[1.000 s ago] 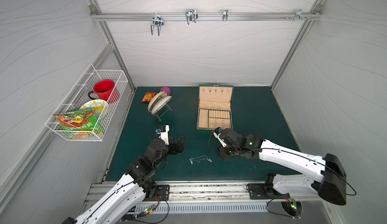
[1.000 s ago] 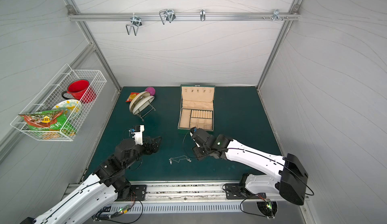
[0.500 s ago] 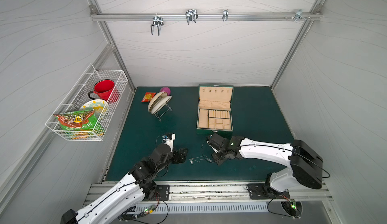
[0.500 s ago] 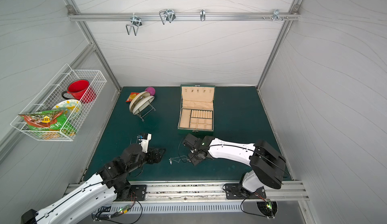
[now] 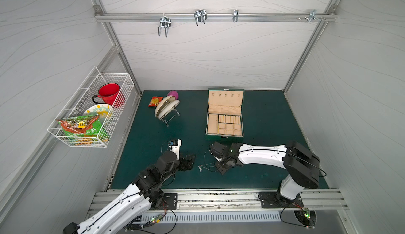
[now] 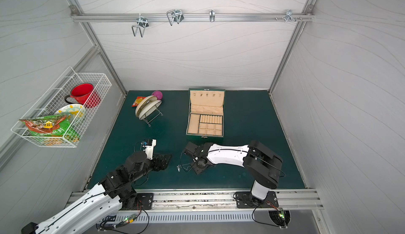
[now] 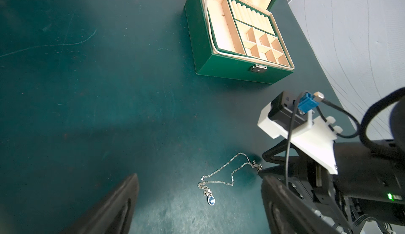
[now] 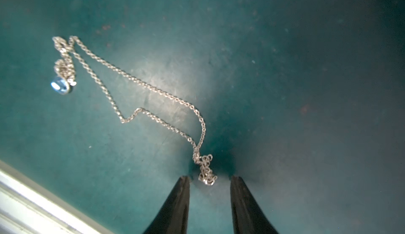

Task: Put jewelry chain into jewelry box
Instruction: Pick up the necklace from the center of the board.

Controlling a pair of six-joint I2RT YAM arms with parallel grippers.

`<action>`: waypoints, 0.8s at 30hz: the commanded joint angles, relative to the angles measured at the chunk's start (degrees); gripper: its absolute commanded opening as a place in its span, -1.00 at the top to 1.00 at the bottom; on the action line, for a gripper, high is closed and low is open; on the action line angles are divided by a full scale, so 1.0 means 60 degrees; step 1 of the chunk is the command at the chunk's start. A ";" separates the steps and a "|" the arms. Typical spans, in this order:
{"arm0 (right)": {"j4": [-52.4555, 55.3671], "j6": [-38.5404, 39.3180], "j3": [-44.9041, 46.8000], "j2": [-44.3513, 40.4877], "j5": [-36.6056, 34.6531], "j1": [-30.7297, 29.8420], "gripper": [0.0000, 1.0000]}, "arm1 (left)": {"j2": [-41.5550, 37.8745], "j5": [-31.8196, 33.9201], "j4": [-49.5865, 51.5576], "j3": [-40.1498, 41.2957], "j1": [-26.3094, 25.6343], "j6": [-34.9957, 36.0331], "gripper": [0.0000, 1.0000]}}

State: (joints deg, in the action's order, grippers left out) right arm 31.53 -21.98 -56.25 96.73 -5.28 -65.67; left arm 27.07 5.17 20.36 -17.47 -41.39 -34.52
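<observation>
As one jewelry chain lies, left end effector, right end effector gape empty.

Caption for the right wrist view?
Right gripper, jaws apart, straddles the bunched end of the jewelry chain lying on the green mat.

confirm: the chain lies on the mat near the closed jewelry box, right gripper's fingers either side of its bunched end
No: the jewelry box is open, lid up, as both top views show. The jewelry chain does lie on the mat, its bunched end between the fingers of the right gripper.
</observation>
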 commanded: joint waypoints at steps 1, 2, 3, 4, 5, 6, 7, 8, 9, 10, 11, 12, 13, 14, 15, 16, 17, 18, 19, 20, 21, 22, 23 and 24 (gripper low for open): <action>0.0066 0.0117 -0.0238 0.0297 0.0102 -0.0060 0.39 | -0.0123 0.0121 -0.0160 -0.0004 -0.0027 -0.0010 -0.86; 0.0107 0.0107 -0.0246 0.0345 0.0127 -0.0057 0.44 | -0.0142 0.0127 -0.0149 -0.0003 -0.0023 -0.0013 -0.86; 0.0140 0.0093 -0.0238 0.0393 0.0132 -0.0056 0.48 | -0.0166 0.0137 -0.0135 -0.0003 -0.0030 -0.0017 -0.86; 0.0147 0.0078 -0.0208 0.0419 0.0145 -0.0063 0.54 | -0.0193 0.0151 -0.0120 0.0008 -0.0031 -0.0018 -0.86; 0.0146 0.0056 -0.0173 0.0437 0.0158 -0.0057 0.60 | -0.0224 0.0170 -0.0104 0.0004 -0.0027 -0.0018 -0.86; 0.0148 0.0013 -0.0128 0.0467 0.0182 -0.0056 0.67 | -0.0248 0.0193 -0.0090 0.0001 -0.0031 -0.0023 -0.86; 0.0139 -0.0016 -0.0093 0.0480 0.0221 -0.0056 0.74 | -0.0269 0.0204 -0.0073 -0.0002 -0.0031 -0.0024 -0.86; 0.0090 -0.0054 -0.0052 0.0525 0.0277 -0.0056 0.80 | -0.0286 0.0207 -0.0069 0.0007 -0.0031 -0.0020 -0.86; 0.0024 -0.0101 0.0017 0.0546 0.0374 -0.0052 0.89 | -0.0292 0.0233 -0.0057 0.0011 -0.0031 -0.0029 -0.86; -0.0037 -0.0138 0.0072 0.0572 0.0412 -0.0043 0.98 | -0.0300 0.0220 -0.0063 0.0012 -0.0031 -0.0019 -0.86; -0.0076 -0.0165 0.0104 0.0574 0.0426 -0.0029 1.00 | -0.0297 0.0202 -0.0088 0.0023 -0.0031 0.0000 -0.86; -0.0127 -0.0174 0.0145 0.0515 0.0427 -0.0023 1.00 | -0.0293 0.0185 -0.0127 0.0037 -0.0031 0.0029 -0.86; -0.0184 -0.0175 0.0179 0.0370 0.0376 -0.0014 1.00 | -0.0293 0.0157 -0.0178 0.0054 -0.0024 0.0058 -0.86; -0.0212 -0.0137 0.0194 0.0221 0.0277 0.0000 1.00 | -0.0293 0.0070 -0.0318 0.0087 -0.0030 0.0125 -0.86; -0.0190 -0.0079 0.0200 0.0017 0.0138 0.0006 1.00 | -0.0293 -0.0037 -0.0526 0.0150 -0.0031 0.0262 -0.86; -0.0179 0.0013 0.0215 -0.0248 -0.0031 0.0005 1.00 | -0.0284 -0.0134 -0.0794 0.0243 -0.0031 0.0411 -0.86; -0.0158 0.0103 0.0230 -0.0514 -0.0208 0.0012 1.00 | -0.0266 -0.0240 -0.1142 0.0352 -0.0027 0.0580 -0.86; -0.0100 0.0193 0.0239 -0.0793 -0.0395 0.0018 1.00 | -0.0244 -0.0370 -0.1521 0.0494 -0.0027 0.0791 -0.86; -0.0004 0.0288 0.0222 -0.1045 -0.0583 0.0026 1.00 | -0.0215 -0.0491 -0.1973 0.0642 -0.0031 0.1008 -0.86; 0.0113 0.0381 0.0213 -0.1291 -0.0783 0.0024 1.00 | -0.0195 -0.0610 -0.2421 0.0799 -0.0031 0.1253 -0.86; 0.0219 0.0462 0.0204 -0.1555 -0.0981 0.0038 1.00 | -0.0184 -0.0784 -0.2862 0.0933 -0.0031 0.1493 -0.86; 0.0335 0.0524 0.0212 -0.1807 -0.1151 0.0060 1.00 | -0.0144 -0.0971 -0.3327 0.1066 -0.0027 0.1760 -0.86; 0.0428 0.0582 0.0219 -0.2077 -0.1247 0.0092 1.00 | -0.0106 -0.1203 -0.3801 0.1242 -0.0031 0.2058 -0.86; 0.0485 0.0630 0.0249 -0.2334 -0.1303 0.0147 1.00 | -0.0048 -0.1417 -0.4330 0.1429 -0.0031 0.2327 -0.85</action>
State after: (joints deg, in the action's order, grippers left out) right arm 31.92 -19.99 -54.78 87.20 -9.63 -65.41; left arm 26.35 1.19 7.64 -10.17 -41.39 -27.03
